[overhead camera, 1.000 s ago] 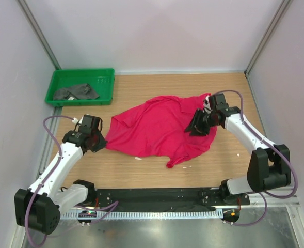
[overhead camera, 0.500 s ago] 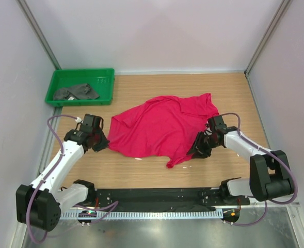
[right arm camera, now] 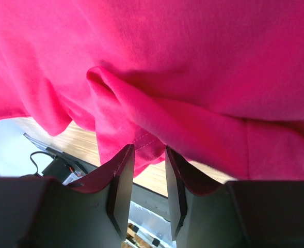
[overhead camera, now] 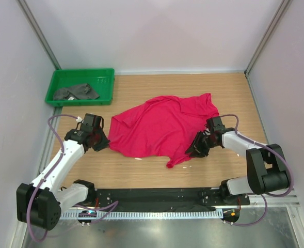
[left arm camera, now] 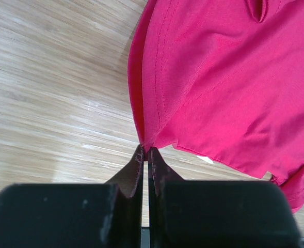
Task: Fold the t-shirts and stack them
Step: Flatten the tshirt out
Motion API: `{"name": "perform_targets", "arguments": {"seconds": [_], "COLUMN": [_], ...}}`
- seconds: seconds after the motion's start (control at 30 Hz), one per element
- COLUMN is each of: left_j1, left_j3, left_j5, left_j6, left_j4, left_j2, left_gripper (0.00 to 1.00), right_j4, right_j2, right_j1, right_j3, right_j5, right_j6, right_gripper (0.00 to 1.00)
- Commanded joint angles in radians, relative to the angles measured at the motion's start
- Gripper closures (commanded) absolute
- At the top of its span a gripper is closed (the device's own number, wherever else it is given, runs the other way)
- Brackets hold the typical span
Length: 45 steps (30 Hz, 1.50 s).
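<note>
Moved: right gripper (overhead camera: pixel 195 150), now at red shirt's (overhead camera: pixel 159 126) near hem.
Its jaws: narrow, grip unclear.
Hold: left gripper (left arm camera: pixel 145 152) pinches shirt corner.
Meaning: flattening underway.

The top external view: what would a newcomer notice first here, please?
The crumpled red t-shirt spread mid-table stands out, the left gripper pinching its left edge and the right gripper at its near-right edge with a fold between its fingers. Far left, a green tray holds a dark grey t-shirt.

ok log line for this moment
left hand: shut on red t-shirt edge | right hand: around its hem fold, grip unclear | grey t-shirt: in tray
</note>
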Motion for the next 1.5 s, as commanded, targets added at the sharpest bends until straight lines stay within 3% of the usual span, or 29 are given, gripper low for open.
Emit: {"name": "perform_targets", "arguments": {"seconds": [0.0, 0.37, 1.03, 1.2, 1.47], "left_j1": [0.005, 0.005, 0.005, 0.005, 0.005], "left_j3": [0.007, 0.004, -0.004, -0.012, -0.023], "left_j5": [0.001, 0.007, 0.010, 0.013, 0.008], "left_j6": [0.016, 0.021, 0.002, -0.002, -0.004], "left_j4": [0.021, 0.028, 0.023, 0.025, 0.018], "left_j2": [0.007, 0.013, 0.004, 0.000, -0.014], "left_gripper": [1.00, 1.00, 1.00, 1.00, 1.00], "right_j4": [0.036, -0.042, 0.033, 0.008, 0.018], "right_j2": [0.013, -0.011, 0.055, 0.073, 0.108], "right_j1": [0.004, 0.004, 0.059, 0.060, 0.082], "right_j3": [-0.001, -0.007, 0.031, 0.074, 0.102], "right_j5": [-0.011, 0.036, 0.009, 0.032, -0.025], "right_j6": [0.018, -0.045, -0.007, -0.045, -0.047], "right_gripper": [0.64, 0.64, 0.66, 0.70, 0.96]}}
